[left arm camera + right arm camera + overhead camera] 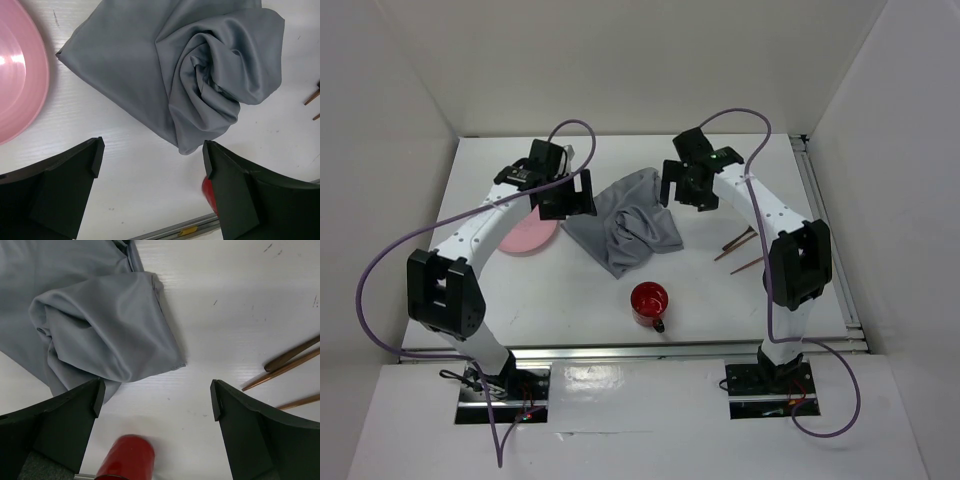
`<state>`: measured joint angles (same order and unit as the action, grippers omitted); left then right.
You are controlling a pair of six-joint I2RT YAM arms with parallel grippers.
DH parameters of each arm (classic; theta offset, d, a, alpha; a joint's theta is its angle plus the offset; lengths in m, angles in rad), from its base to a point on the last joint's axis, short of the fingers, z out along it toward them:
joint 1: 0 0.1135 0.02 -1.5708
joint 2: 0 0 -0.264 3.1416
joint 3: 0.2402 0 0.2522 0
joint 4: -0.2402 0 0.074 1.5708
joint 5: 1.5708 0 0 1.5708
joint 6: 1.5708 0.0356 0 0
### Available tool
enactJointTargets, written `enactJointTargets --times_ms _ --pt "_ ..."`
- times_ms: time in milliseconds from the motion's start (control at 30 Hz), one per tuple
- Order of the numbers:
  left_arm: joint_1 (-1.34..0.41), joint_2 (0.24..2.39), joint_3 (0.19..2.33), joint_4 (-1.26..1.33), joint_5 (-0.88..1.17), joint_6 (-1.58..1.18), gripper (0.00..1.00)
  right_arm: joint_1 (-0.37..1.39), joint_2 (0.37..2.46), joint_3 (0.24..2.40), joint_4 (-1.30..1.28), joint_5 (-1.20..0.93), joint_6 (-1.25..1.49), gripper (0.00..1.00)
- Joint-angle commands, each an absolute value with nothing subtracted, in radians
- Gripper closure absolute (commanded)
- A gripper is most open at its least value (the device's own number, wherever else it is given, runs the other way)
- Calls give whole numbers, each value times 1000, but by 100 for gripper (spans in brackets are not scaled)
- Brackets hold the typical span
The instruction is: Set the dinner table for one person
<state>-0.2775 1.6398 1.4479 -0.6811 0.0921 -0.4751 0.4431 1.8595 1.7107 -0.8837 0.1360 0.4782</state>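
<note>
The white dinner table [570, 290] holds a crumpled grey cloth [625, 225] at its middle, a pink plate [528, 236] to the left, a red mug [649, 302] in front and brown chopsticks [740, 250] to the right. My left gripper [567, 198] is open and empty, above the cloth's left edge next to the plate. My right gripper [688, 186] is open and empty above the cloth's right edge. The left wrist view shows the cloth [175, 65], the plate [17, 75] and open fingers [75, 170]. The right wrist view shows the cloth [95, 315], the mug [127, 460] and the chopsticks [287, 362].
White walls enclose the table on the left, back and right. Metal rails run along the front edge [640, 350] and the right edge [825, 230]. Purple cables loop over both arms.
</note>
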Motion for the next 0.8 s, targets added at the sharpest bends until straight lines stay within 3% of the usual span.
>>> enactJointTargets --times_ms 0,267,533,767 --pt "-279 1654 1460 -687 86 -479 0 469 1818 1704 -867 160 479 0" --pt "-252 1664 1450 -707 32 -512 0 502 1796 1694 -847 132 445 0" --pt "-192 1643 1391 -686 92 -512 7 563 1787 1666 -804 114 426 0" --pt "-173 1624 1335 -675 147 -543 7 653 1796 1680 -804 129 397 0"
